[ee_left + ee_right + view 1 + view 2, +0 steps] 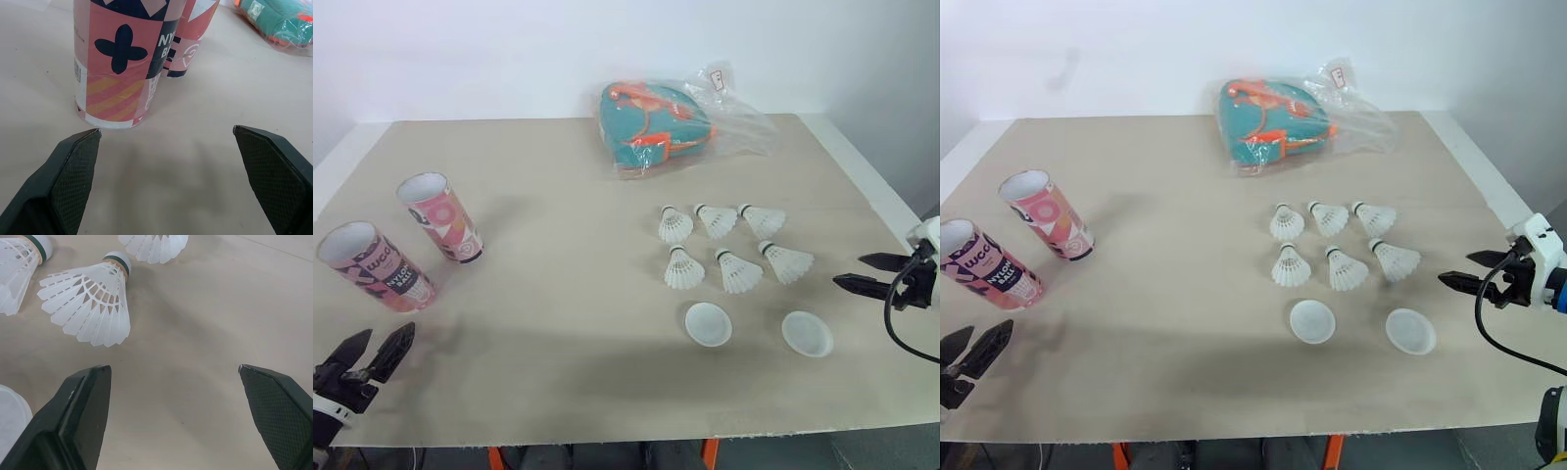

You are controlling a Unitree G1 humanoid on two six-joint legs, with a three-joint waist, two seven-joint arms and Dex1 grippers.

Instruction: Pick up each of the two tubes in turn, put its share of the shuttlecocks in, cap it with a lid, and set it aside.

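Observation:
Two pink patterned tubes stand upright and uncapped at the table's left: the near tube (377, 266) and the far tube (440, 216). Several white shuttlecocks (724, 245) lie in two rows right of centre. In front of them lie two white lids, one (708, 323) nearer the middle and one (807, 333) further right. My left gripper (370, 350) hangs open near the front left corner, just short of the near tube (115, 58). Inside the table's right edge my right gripper (867, 273) is open, pointing at the nearest shuttlecock (90, 303).
A teal and orange bag in clear plastic (656, 122) lies at the back middle of the beige table (558, 323). A white wall stands behind. The table's front edge runs close to my left gripper.

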